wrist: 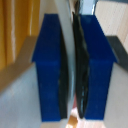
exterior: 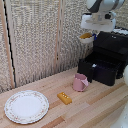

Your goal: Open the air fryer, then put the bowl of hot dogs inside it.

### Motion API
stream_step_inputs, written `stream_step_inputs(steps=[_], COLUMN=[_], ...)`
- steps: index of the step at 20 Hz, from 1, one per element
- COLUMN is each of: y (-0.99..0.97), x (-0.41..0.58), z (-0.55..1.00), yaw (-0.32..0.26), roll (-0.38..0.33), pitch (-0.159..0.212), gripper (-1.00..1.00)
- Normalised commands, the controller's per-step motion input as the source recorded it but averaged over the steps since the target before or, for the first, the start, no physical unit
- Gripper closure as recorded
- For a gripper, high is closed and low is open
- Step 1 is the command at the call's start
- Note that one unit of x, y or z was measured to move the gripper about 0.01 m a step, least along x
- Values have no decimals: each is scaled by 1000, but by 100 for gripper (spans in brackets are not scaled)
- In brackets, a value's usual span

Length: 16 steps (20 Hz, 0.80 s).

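One pink cup (exterior: 80,82) fronts the open air fryer (exterior: 106,59); block (exterior: 64,97) nearby.

We see a black air fryer (exterior: 111,55), pink cup (exterior: 80,82), yellow block (exterior: 64,97), white patterned plate (exterior: 26,106), and blue fingers (wrist: 50,70).

Count on record: one air fryer (exterior: 106,59) with one drawer (exterior: 101,69) open; one bowl (exterior: 87,36); one pink cup (exterior: 80,82); one plate (exterior: 26,106); one yellow block (exterior: 64,97); one counter (exterior: 95,107).
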Motion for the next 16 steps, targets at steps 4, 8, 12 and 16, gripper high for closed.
stream_step_inputs(steps=[4,8,12,16], y=[-811,-504,-569,-443], x=[-36,191,56,-29], z=[-361,-432,-389,-393], yaw=[-85,-4,0,0], roll=[29,0,1,0], pitch=[-1,1,12,79], gripper=[100,100,100,100])
